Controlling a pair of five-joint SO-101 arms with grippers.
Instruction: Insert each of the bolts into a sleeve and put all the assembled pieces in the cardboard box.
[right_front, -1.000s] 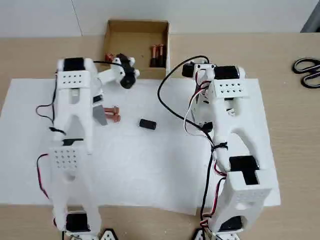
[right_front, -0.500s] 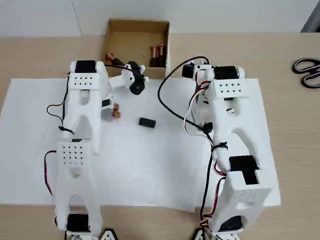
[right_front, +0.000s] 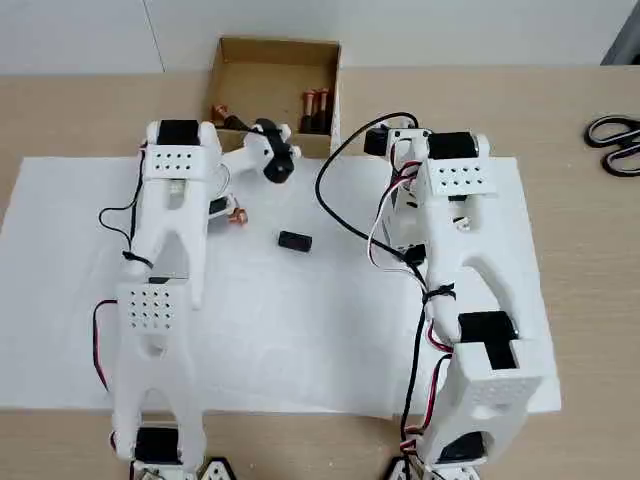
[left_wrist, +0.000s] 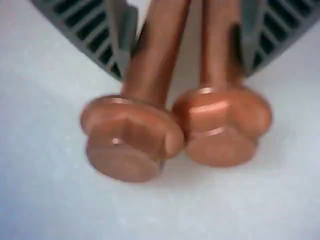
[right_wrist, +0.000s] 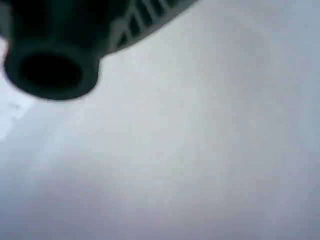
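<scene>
Two copper bolts (left_wrist: 175, 135) lie side by side on the white sheet, heads touching. My left gripper (left_wrist: 185, 55) is shut on them, one grey finger (left_wrist: 100, 30) against each outer shank. From above, the bolts (right_front: 237, 215) peek out beside the left gripper (right_front: 220, 208). A loose black sleeve (right_front: 294, 240) lies on the sheet to their right. My right gripper (right_wrist: 75, 30) is shut on another black sleeve (right_wrist: 50, 70), held just above the sheet with its open bore towards the camera. The cardboard box (right_front: 275, 50) at the back holds assembled pieces (right_front: 315, 108).
A white sheet (right_front: 300, 340) covers the table's middle. The right arm (right_front: 455, 190) stands right of the loose sleeve, with a black cable (right_front: 335, 200) looping beside it. Scissors (right_front: 615, 140) lie at the far right. Copper pieces (right_front: 218, 113) sit at the box's left wall.
The left arm has shifted right and towards the box, and its gripper has come over the two bolts and closed around them. The right arm and the loose sleeve have stayed put.
</scene>
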